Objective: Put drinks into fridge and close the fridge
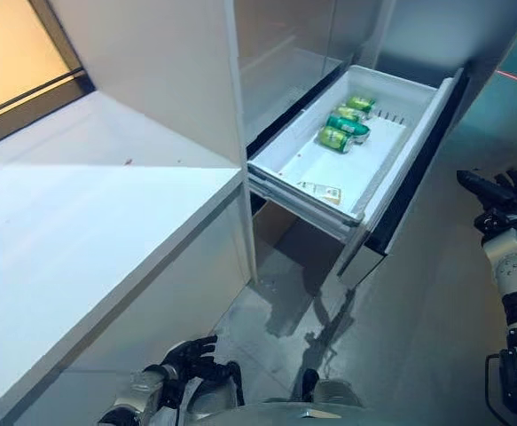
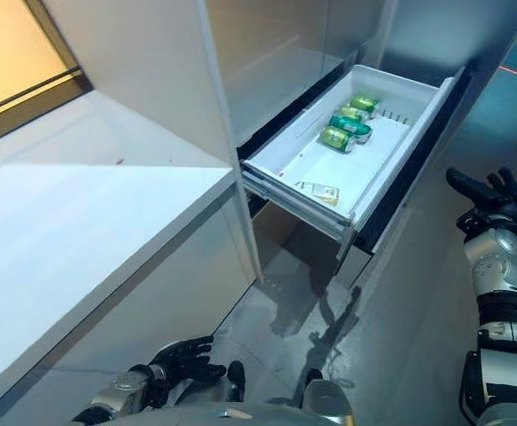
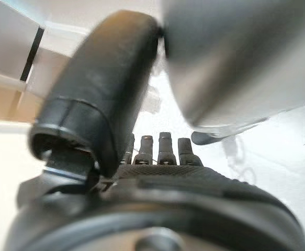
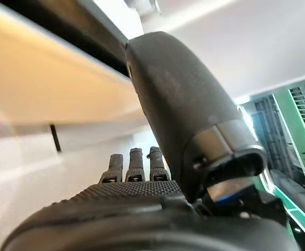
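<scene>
Green cans point(image 1: 345, 124) lie grouped at the back of the white drawer point(image 1: 391, 177), which stands pulled fully out of the fridge point(image 1: 285, 53). Both hands are empty: my right hand point(image 1: 499, 197), fingers relaxed, hangs just beyond the drawer front; my left hand point(image 1: 185, 359) is low, loosely open. Closing step: flat palm on the front's middle, push squarely so it does not jam.

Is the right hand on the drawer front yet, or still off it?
Apart. In the left eye view the right hand hangs open beside the pulled-out fridge drawer, with bare floor showing between its fingers and the drawer front.
</scene>
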You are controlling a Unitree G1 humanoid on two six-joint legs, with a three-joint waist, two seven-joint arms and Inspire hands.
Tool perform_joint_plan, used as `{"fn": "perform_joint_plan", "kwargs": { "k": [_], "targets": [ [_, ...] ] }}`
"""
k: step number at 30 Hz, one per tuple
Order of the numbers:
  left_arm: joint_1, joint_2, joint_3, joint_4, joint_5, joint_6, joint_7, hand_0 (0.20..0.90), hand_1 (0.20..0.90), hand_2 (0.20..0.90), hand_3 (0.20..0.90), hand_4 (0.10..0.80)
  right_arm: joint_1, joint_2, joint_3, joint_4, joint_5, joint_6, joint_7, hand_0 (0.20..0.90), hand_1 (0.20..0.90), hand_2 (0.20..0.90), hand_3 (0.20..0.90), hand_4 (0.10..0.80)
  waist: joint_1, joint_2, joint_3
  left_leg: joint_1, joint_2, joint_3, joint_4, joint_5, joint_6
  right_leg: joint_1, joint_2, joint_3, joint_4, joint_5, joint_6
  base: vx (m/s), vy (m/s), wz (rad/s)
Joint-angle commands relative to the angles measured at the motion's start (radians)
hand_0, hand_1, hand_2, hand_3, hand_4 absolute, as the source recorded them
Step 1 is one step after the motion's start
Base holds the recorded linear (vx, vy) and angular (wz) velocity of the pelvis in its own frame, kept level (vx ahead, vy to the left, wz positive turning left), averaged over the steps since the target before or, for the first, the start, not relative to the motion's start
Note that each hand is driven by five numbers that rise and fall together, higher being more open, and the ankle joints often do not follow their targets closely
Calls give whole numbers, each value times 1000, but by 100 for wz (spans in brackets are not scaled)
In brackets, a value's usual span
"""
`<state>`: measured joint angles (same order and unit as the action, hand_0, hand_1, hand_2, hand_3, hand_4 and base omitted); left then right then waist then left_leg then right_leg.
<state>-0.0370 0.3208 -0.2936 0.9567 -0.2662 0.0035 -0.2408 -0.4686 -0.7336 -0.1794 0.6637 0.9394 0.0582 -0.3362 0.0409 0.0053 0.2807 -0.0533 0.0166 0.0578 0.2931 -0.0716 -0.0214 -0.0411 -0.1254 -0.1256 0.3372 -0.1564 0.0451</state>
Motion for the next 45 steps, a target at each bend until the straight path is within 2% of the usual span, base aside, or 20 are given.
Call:
{"fn": "perform_joint_plan", "kwargs": {
  "k": [1, 6, 14, 23, 25, 29, 38, 45],
  "targets": [
    [23, 26, -24, -33, 6, 1, 33, 900, 900, 900, 900, 800, -138, -30, -5, -86, 47, -182, 46, 900, 900, 900, 900, 800, 33, -9, 13, -72, -93, -6, 235, -245, 126, -43, 22, -77, 204, -114, -92, -70, 45, 28],
    [35, 27, -8, -34, -28, -13, 53, 900, 900, 900, 900, 800, -164, 10, 4, -105, 97, -221, 106, 900, 900, 900, 900, 800, 50, 11, 54, -122, -109, -23, 284, -247, 133, -106, 2, -88, 312, -148, -108, -58, 65, 21],
    [62, 25, 13, -35, -54, -28, 66, 900, 900, 900, 900, 800, -224, 19, 53, -98, 121, -186, 199, 900, 900, 900, 900, 800, 83, 26, 100, -167, -131, -49, 307, -230, 129, -156, -17, -102, 390, -171, -122, -25, 63, 9],
    [67, 15, -9, -64, -96, -64, 55, 900, 900, 900, 900, 800, -338, 16, 128, -34, 113, -184, 257, 900, 900, 900, 900, 800, 137, 45, 132, -193, -145, -89, 274, -185, 118, -180, -32, -131, 427, -182, -130, -6, 91, 9],
    [72, 13, -13, -66, -99, -67, 56, 900, 900, 900, 900, 800, -351, 15, 140, -18, 99, -188, 259, 900, 900, 900, 900, 800, 151, 45, 134, -183, -152, -105, 264, -197, 113, -172, -35, -128, 437, -207, -121, 112, 79, 20],
    [81, 18, -18, -60, -103, -71, 62, 900, 900, 900, 900, 800, -385, 7, 156, 17, 71, -196, 242, 900, 900, 900, 900, 800, 177, 49, 139, -180, -158, -126, 230, -171, 104, -165, -46, -149, 436, -209, -117, 69, 70, 30],
    [92, 29, 4, -22, -100, -81, 61, 900, 900, 900, 900, 800, -432, 0, 182, 79, 34, -190, 217, 900, 900, 900, 900, 800, 233, 53, 137, -152, -159, -179, 137, -114, 87, -123, -71, -205, 392, -199, -100, 77, 43, 29],
    [110, 30, 13, -15, -81, -106, 39, 900, 900, 900, 900, 800, -443, 5, 181, 103, 16, -193, 195, 900, 900, 900, 900, 800, 264, 50, 134, -127, -161, -212, 101, -99, 82, -82, -79, -231, 352, -187, -90, 81, 14, 26]
  ]
}}
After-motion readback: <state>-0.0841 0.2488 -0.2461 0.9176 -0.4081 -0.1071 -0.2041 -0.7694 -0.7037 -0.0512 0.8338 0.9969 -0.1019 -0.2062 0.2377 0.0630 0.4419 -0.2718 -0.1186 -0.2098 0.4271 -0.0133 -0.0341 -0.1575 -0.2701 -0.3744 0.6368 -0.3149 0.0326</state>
